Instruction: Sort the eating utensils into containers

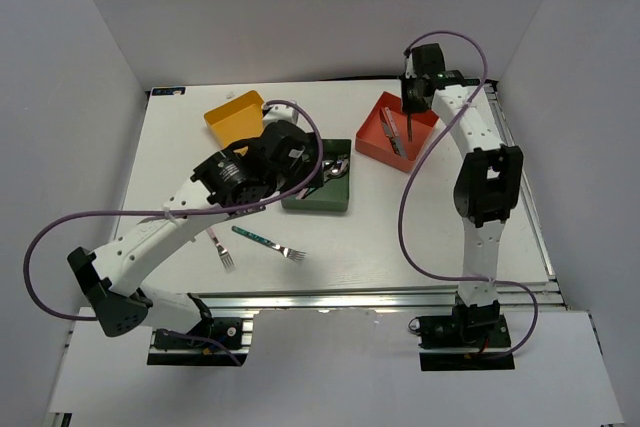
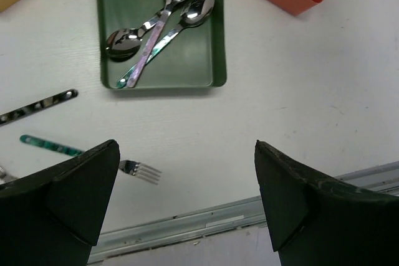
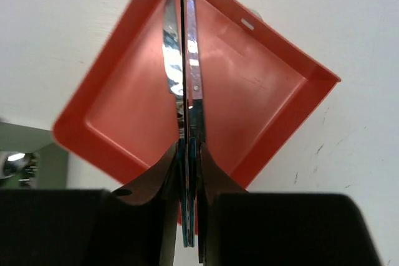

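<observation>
- Right pincer (image 3: 187,149): clamped shut on a teal-handled knife (image 3: 173,60). The handle is nipped between the two fingers and the shiny blade points away from the wrist.
- The held knife hangs over the red-orange tray (image 3: 274,113), blade roughly along the tray's diagonal. I cannot tell whether the tip touches the tray floor.
- A second metal piece (image 3: 194,66) with a pinkish tint sits tight beside the held blade in the right wrist view. I cannot tell whether it is gripped or lying in the tray.
- From above, the red-orange tray stands at the far right of the bench (image 1: 440,237), and the right arm reaches forward over it.
- Left pincer (image 2: 186,154): fingers spread wide, nothing between them. It is held above the bench, near the front edge of the dark green tray (image 2: 218,60).
- The dark green tray holds three spoons (image 2: 156,32) lying slantwise and overlapping, with pink and teal handles and two bowls toward the far side, one toward the near left.
- The yellow tray (image 1: 232,115) is at the far left, just beside the green one, and the left arm hides part of it.
- Loose on the bench, on the near side of the green tray: a teal-handled fork (image 1: 268,241) and a pink-handled fork (image 1: 222,248), near each other but apart.
</observation>
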Controlling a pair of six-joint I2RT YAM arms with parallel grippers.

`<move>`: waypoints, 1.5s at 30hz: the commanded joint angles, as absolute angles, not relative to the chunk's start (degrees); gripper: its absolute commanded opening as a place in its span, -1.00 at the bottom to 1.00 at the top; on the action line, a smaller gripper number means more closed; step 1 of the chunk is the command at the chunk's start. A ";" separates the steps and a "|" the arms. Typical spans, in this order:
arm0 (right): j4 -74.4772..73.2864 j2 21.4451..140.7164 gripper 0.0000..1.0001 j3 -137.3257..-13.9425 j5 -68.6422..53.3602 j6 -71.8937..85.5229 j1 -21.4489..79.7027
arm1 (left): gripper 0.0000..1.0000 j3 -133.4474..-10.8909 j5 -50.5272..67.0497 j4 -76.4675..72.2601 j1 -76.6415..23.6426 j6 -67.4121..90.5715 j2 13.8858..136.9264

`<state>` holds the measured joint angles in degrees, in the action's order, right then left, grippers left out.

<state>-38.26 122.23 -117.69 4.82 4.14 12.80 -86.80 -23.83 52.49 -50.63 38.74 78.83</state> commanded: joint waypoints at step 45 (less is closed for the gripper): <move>-29.79 81.84 0.76 -74.01 -3.60 16.87 46.05 | 0.95 -66.45 -24.17 58.01 -16.17 59.84 84.71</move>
<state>-32.60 85.89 -74.83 -2.07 13.41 46.24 -67.68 -26.55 62.37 -16.75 57.10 82.83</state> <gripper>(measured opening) 0.883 0.977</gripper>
